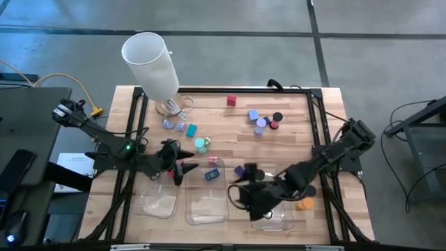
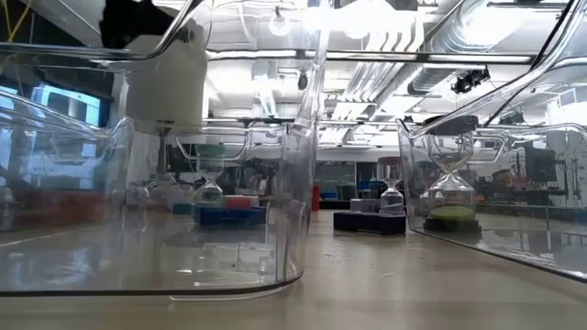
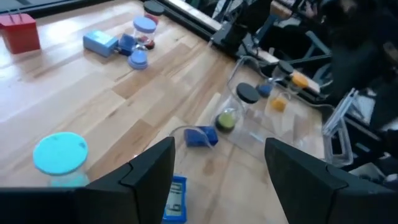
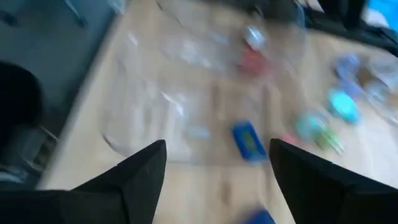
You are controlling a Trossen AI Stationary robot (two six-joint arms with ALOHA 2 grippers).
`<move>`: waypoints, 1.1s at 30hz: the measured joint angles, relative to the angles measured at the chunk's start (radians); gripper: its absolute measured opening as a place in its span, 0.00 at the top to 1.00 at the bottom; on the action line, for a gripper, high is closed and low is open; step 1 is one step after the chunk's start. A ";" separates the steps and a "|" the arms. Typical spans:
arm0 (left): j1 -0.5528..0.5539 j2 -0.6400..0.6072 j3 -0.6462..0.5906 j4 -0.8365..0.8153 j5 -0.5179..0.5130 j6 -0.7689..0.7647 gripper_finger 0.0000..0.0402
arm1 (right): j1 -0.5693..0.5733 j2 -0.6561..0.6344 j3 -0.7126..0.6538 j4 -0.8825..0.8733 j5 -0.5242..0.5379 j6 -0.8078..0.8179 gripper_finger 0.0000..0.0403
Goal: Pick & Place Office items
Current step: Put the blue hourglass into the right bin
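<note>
The office items lie scattered on the wooden table. A red cube (image 1: 231, 101), blue blocks (image 1: 253, 115) and purple, black and red caps (image 1: 268, 122) lie toward the far edge. A teal cap (image 1: 201, 144) (image 3: 59, 152) stands near my left gripper (image 1: 175, 166) (image 3: 217, 168), which is open and hovers by the middle tray's far end. A blue block (image 1: 212, 174) (image 3: 177, 199) lies just ahead of its fingers. My right gripper (image 1: 247, 189) (image 4: 217, 168) is open above the right tray's (image 1: 275, 217) far left corner, near a purple piece (image 1: 239, 169) and a black cap (image 1: 251, 167).
Three clear trays sit side by side at the near edge: left (image 1: 157, 203), middle (image 1: 207, 202), right. A tall white cylinder (image 1: 150, 63) stands at the far left corner. An orange piece (image 1: 304, 203) lies right of the right tray. Black rails frame the table.
</note>
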 joint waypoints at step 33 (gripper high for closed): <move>0.651 0.002 0.076 -0.247 0.599 0.637 0.40 | -0.095 -0.039 0.000 -0.401 0.150 0.236 0.32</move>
